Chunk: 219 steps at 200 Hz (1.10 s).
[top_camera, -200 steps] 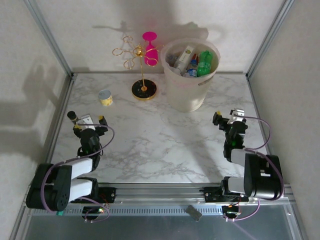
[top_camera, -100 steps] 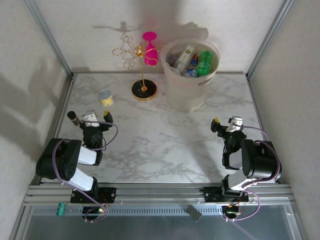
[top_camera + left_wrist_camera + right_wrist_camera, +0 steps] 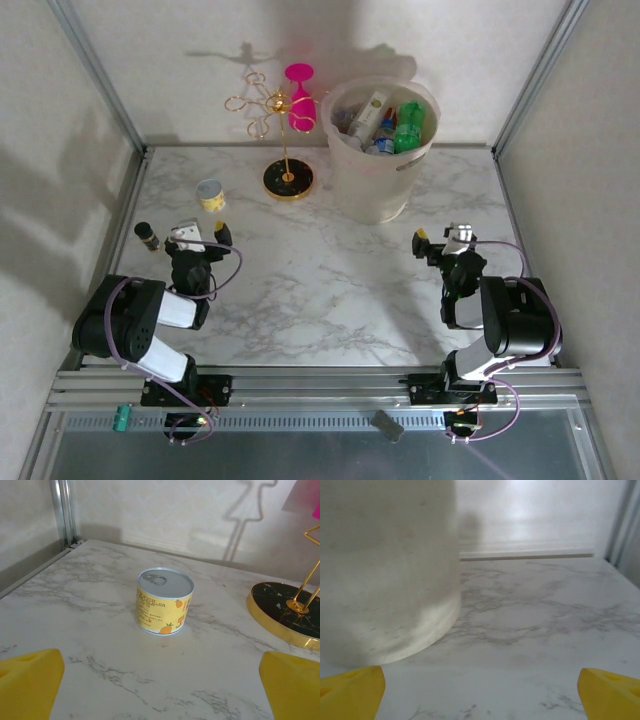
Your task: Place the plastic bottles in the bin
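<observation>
Both sets of jaws are spread wide with nothing in them: left gripper (image 3: 203,236), right gripper (image 3: 440,238). The plastic bottles (image 3: 388,125) are heaped inside the bin (image 3: 375,195), leaning roughly upright. From the right fingers (image 3: 350,685) the bin is close ahead and off to the left. From the left fingers (image 3: 27,680) it's far ahead and way off right, with the yellow can (image 3: 164,601) straight in front. So the right arm is nearer. I can spot a tiny dark bottle left on the marble table (image 3: 320,290), doesn't look done to me. Versus a second ago, the left gripper slid right, off the tiny dark vial (image 3: 147,236), and the right one drifted left; bin and bottles are the same
</observation>
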Tool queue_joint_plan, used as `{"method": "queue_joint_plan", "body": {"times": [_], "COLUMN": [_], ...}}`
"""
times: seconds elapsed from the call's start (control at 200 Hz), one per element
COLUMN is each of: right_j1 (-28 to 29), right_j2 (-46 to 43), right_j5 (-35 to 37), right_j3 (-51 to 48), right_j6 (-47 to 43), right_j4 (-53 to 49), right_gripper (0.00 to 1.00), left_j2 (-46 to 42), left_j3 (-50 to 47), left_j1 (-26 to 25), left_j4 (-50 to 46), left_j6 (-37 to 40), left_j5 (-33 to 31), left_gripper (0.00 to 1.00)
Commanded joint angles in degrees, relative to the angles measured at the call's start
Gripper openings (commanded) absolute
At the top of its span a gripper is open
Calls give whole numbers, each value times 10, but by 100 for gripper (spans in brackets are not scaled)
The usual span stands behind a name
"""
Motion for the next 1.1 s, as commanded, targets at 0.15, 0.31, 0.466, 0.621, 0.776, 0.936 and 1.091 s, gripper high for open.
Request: {"method": "queue_joint_plan", "body": {"times": [0.15,0.31,0.466,0.621,0.776,0.936,1.091], "right_j1": [-11,-3,-4,-3,-2,-2,-2], "right_j2": [2,4,5,4,4,4,5], "right_j5": [54,60,58,58,61,60,60], "right_j3": [13,19,21,21,21,21,22], "right_j6": [23,13,12,11,11,11,10], "right_j4": [-3,-12,-14,-16,-16,-16,-17], "right_gripper": [99,99,99,99,99,99,99], "left_j2": [2,2,3,1,2,2,2], "left_j3": [6,6,8,7,6,6,5], "left_j1": [11,11,14,15,14,15,13], "left_j4": [-4,-3,-3,-4,-2,-2,-1], "left_j6": [2,-9,-10,-10,-10,-10,-8], "left_j5": [7,-18,-15,-14,-14,-14,-16], "left_gripper": [99,99,99,99,99,99,99]}}
